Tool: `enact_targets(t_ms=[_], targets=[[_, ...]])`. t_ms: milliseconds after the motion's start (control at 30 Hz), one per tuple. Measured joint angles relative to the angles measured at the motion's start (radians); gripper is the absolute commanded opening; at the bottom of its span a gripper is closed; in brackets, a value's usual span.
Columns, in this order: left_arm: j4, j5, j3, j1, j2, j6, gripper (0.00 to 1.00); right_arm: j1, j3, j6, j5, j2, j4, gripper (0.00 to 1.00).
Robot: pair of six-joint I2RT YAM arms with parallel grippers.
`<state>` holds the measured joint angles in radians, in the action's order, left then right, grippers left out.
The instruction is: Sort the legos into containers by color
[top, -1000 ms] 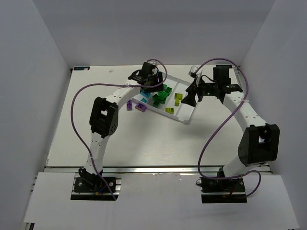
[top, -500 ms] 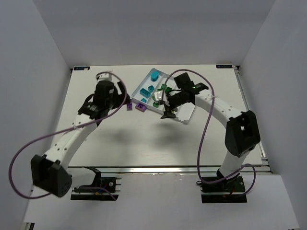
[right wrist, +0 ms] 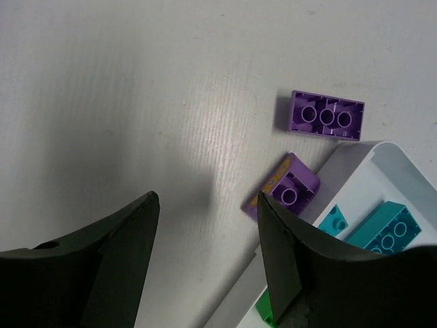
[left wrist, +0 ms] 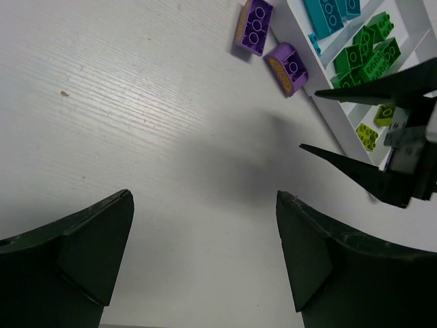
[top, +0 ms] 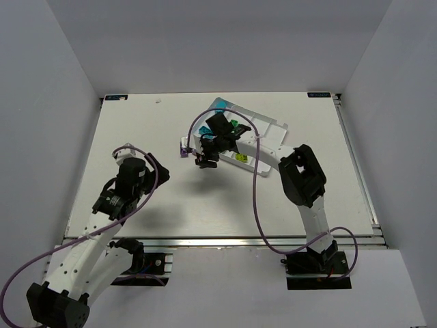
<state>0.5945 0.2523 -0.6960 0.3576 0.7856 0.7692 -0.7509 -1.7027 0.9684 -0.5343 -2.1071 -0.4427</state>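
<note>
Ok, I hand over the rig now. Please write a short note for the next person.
Left tool: open, empty, far from the tray.
Right tool: open, empty, above the table near the purple bricks.
Done: cyan bricks, green bricks and yellow-green bricks lie in three separate tray compartments.
Left to do: both purple bricks lie on the table beside the tray; move them in.

From above, the right arm (top: 242,142) hides the near left part of the tray (top: 272,128) and most bricks in it. In the right wrist view a green brick (right wrist: 265,316) shows only as a sliver at the bottom edge, which also cuts off the tray.
</note>
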Motion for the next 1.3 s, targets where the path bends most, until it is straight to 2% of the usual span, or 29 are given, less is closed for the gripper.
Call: enact_targets(t_ms=[167, 267, 533, 733, 1033, 1300], targets=[[0.031, 0.003, 0.017, -0.002, -0.025, 0.041, 0.94, -0.004, -0.043, -0.011, 0.061, -0.063, 0.028, 0.80], [0.039, 0.003, 0.040, -0.002, -0.029, 0.064, 0.94, -0.004, -0.070, 0.031, 0.068, -0.093, 0.028, 0.82], [0.059, 0.001, 0.073, -0.002, -0.062, 0.126, 0.93, -0.004, -0.168, 0.156, 0.043, -0.186, -0.012, 0.83], [0.086, 0.002, 0.082, -0.002, -0.108, 0.159, 0.93, -0.003, -0.287, 0.186, 0.033, -0.270, -0.048, 0.83], [0.095, 0.002, 0.082, -0.002, -0.110, 0.175, 0.93, 0.010, -0.381, 0.237, 0.031, -0.333, -0.166, 0.82], [0.094, 0.002, 0.082, -0.002, -0.103, 0.175, 0.93, 0.034, -0.348, 0.271, 0.014, -0.312, -0.214, 0.77]])
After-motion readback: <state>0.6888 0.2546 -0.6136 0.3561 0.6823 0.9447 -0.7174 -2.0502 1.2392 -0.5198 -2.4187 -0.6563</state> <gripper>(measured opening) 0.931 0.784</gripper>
